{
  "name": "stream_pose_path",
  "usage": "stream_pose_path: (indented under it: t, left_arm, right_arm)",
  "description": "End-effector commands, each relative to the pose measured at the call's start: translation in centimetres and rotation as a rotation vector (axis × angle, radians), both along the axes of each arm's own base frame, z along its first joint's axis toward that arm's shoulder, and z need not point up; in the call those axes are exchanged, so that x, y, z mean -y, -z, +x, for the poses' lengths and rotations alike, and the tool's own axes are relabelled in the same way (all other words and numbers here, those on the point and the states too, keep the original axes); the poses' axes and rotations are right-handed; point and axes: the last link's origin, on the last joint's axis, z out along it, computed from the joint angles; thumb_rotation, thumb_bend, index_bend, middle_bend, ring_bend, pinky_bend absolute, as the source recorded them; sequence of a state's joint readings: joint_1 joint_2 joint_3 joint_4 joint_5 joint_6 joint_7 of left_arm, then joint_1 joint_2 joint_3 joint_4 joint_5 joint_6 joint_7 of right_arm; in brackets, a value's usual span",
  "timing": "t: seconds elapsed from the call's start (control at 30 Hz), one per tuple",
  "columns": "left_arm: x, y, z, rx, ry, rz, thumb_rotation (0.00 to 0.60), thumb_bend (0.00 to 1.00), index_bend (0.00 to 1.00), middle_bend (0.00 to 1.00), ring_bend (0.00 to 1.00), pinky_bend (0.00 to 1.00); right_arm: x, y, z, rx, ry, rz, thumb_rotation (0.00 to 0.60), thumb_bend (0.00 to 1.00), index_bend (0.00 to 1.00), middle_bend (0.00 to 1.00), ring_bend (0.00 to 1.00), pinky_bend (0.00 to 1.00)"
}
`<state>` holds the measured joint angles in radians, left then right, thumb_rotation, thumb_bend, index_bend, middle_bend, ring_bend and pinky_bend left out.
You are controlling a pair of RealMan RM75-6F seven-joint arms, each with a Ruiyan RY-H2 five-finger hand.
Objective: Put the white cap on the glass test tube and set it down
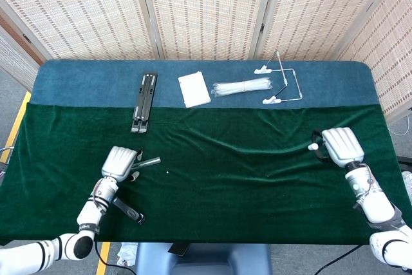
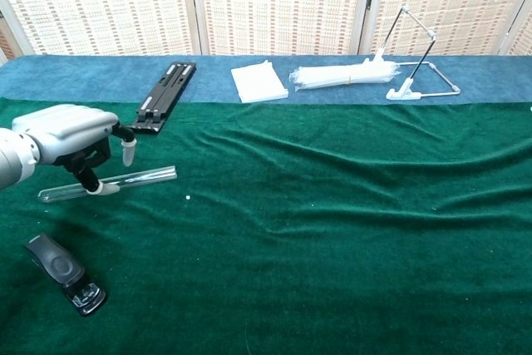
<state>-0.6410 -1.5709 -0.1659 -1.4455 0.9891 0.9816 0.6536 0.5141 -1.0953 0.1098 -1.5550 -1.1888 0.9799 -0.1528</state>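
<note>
The glass test tube (image 2: 137, 177) lies flat on the green cloth at the left, its open end toward the right; the head view also shows the test tube (image 1: 150, 161). My left hand (image 2: 66, 135) hovers over the tube's left half with fingers apart, and one white fingertip (image 2: 100, 189) touches the tube. The left hand (image 1: 121, 162) hides most of the tube from above. My right hand (image 1: 341, 145) hovers at the right edge, back up, with its fingers tucked under. No white cap can be made out. A tiny white speck (image 2: 189, 198) lies beside the tube.
A black clip-like tool (image 2: 64, 273) lies near the front left. On the blue strip at the back are a black folding stand (image 2: 162, 96), a white pad (image 2: 258, 81), a bundle of clear plastic pieces (image 2: 345, 75) and a wire rack (image 2: 420, 60).
</note>
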Motion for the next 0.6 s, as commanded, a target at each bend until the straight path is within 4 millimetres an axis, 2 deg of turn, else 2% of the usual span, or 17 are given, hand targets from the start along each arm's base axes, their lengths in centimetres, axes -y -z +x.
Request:
stream_pose_path:
  t: [0.03, 0.3, 0.6]
  left_arm:
    - [-0.25, 0.5, 0.07, -0.024, -0.013, 0.004, 0.6, 0.28, 0.46, 0.94, 0.88, 0.89]
    - [-0.47, 0.94, -0.07, -0.046, -0.049, 0.006, 0.6, 0.29, 0.47, 0.94, 0.88, 0.89]
    - [0.4, 1.25, 0.51, -0.055, -0.023, -0.03, 0.6, 0.29, 0.5, 0.94, 0.88, 0.89]
  right_arm:
    - [-0.04, 0.01, -0.07, 0.002, 0.003, 0.001, 0.6, 0.75, 0.76, 1.0, 1.0, 1.0]
    - [-0.18, 0.16, -0.55, 0.008, 0.016, 0.005, 0.6, 0.75, 0.77, 1.0, 1.0, 1.0]
    - [-0.21, 0.28, -0.78, 0.014, 0.02, 0.009, 0.6, 0.75, 0.77, 1.0, 1.0, 1.0]
